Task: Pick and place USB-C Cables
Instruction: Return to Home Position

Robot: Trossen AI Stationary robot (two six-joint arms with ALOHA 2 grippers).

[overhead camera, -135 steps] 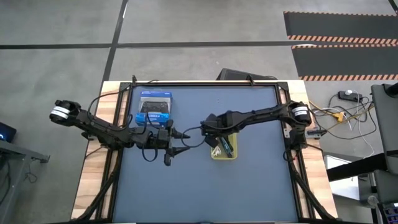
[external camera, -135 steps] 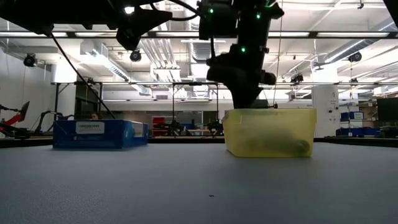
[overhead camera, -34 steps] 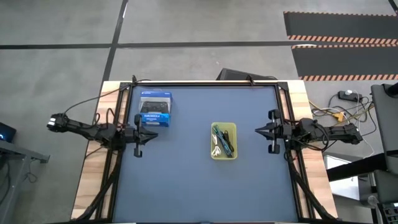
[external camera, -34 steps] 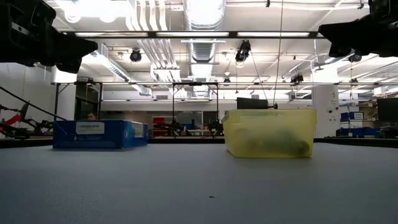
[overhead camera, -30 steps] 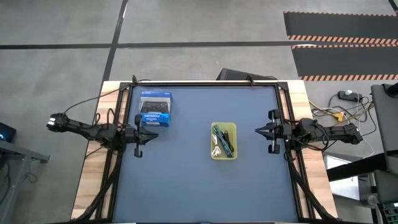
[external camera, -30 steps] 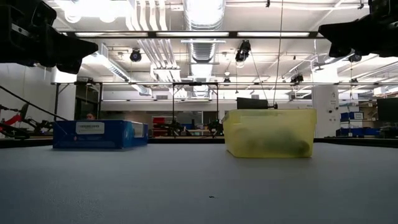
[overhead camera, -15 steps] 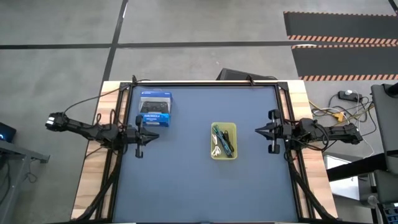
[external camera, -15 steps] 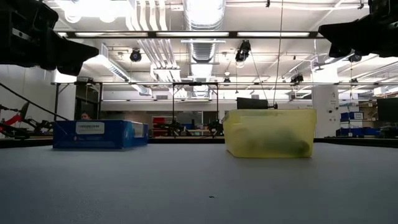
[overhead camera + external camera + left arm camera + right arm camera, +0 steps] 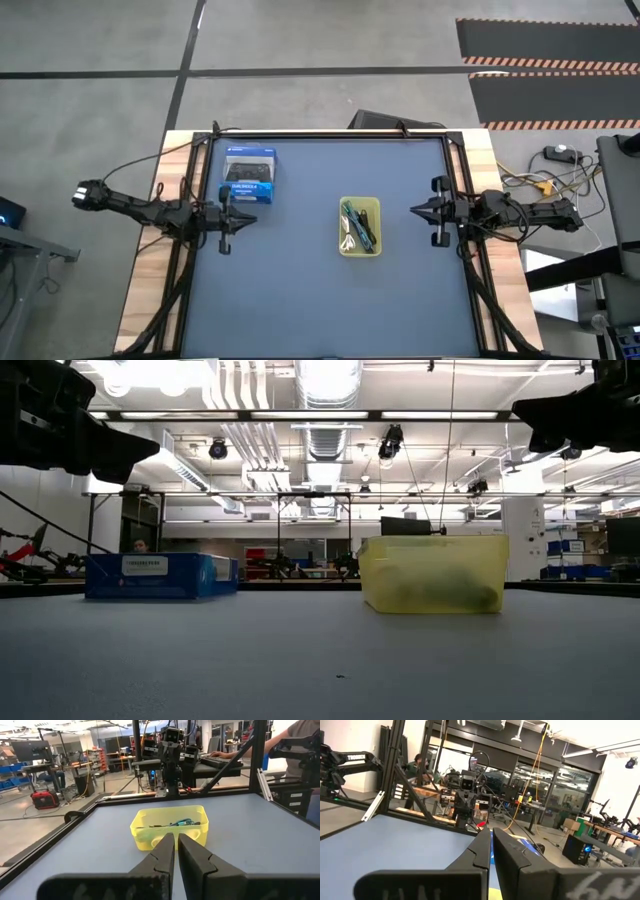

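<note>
USB-C Cables (image 9: 358, 225) lie in the yellow bin (image 9: 343, 246); left claw (image 9: 176, 840) and right claw (image 9: 491, 834), closed empty, have withdrawn.

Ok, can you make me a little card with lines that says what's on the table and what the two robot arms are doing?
Table: dark blue flat table top
Bin: yellow see-through plastic bin, a bit right of the middle
In the bin: thin bundled cables, teal, white and dark
Box: blue cardboard box with a game controller picture, far left part, apart from the bin
Left gripper: by the left edge, fingers together, holding nothing
Right gripper: by the right edge, fingers together, holding nothing
</note>
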